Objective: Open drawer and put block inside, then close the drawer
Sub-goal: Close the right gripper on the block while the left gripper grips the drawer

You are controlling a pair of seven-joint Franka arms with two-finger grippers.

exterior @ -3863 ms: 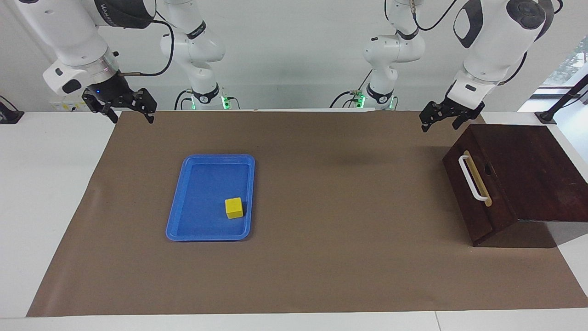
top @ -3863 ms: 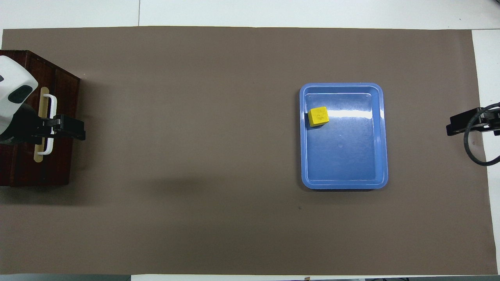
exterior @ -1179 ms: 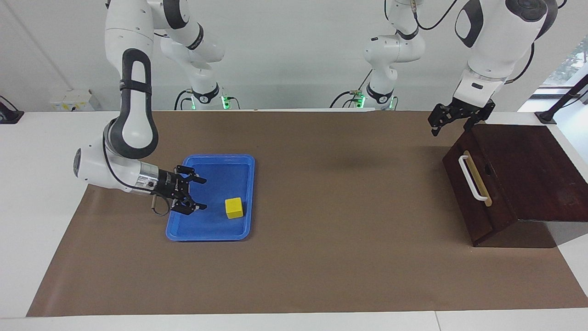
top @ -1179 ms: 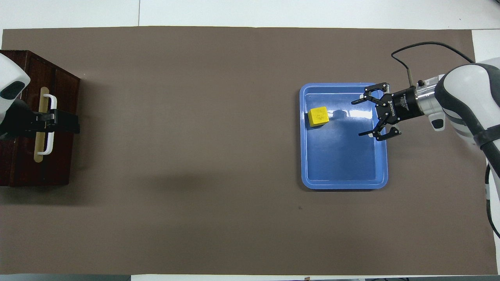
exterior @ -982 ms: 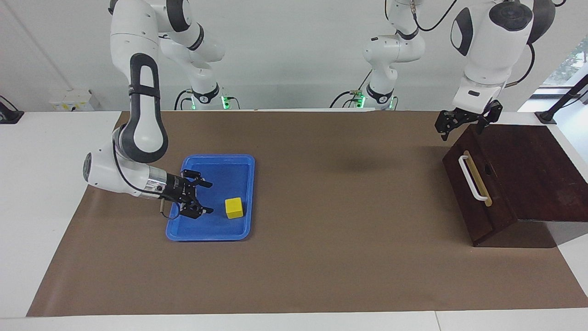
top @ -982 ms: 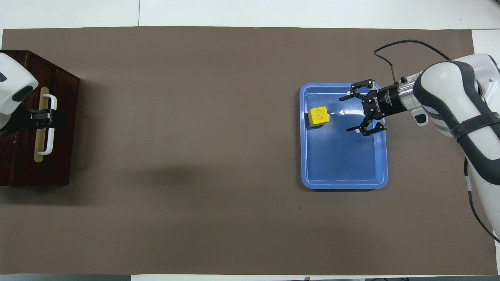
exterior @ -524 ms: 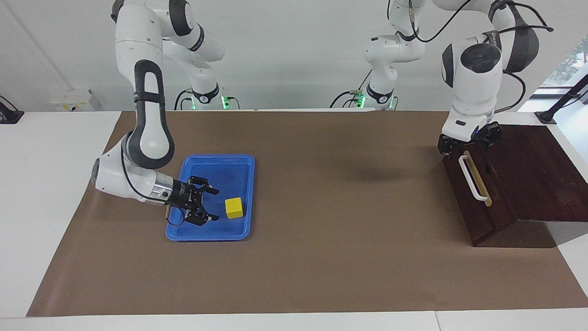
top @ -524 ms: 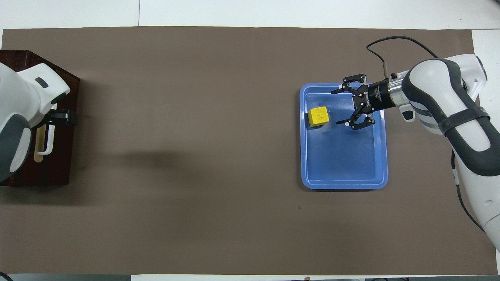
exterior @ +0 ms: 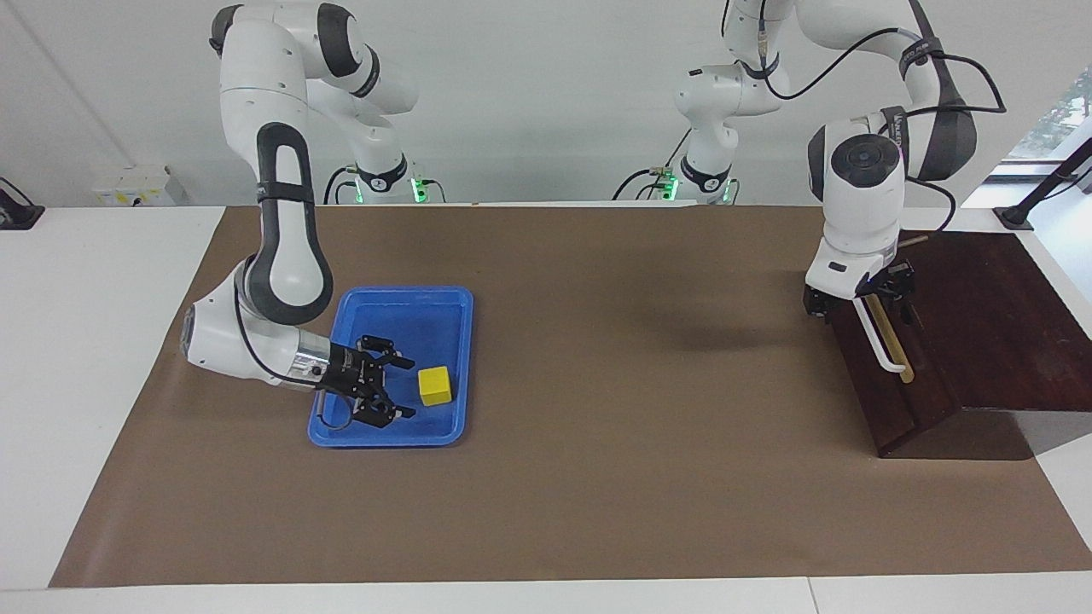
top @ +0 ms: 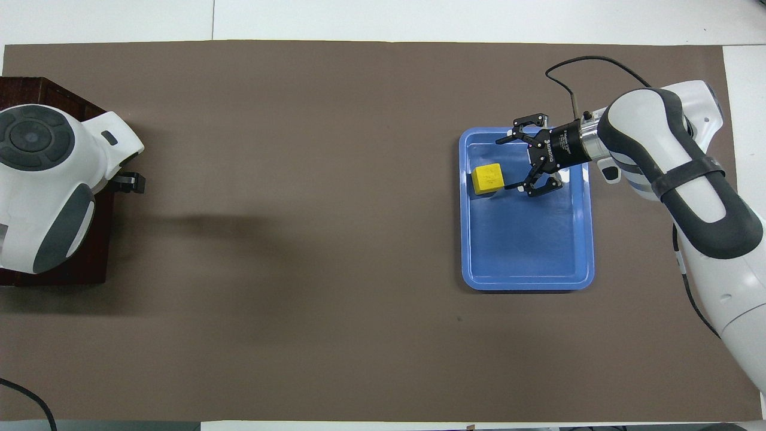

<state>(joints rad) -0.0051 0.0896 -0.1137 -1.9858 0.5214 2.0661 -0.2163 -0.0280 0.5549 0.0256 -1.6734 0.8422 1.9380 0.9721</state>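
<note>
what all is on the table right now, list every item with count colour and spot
block: one, bright yellow, in the tray, at its edge toward the left arm's end
tray: one, blue, on the mat toward the right arm's end
drawer: one, dark brown box front with a white handle, shut, at the left arm's end
mat: one, brown, covering the table
right tool: one, black, open, low in the tray beside the block, not touching it
left tool: one, black, open, above the handle, near its middle

White handle (exterior: 883,345) upper end hidden under left gripper (exterior: 862,298).
</note>
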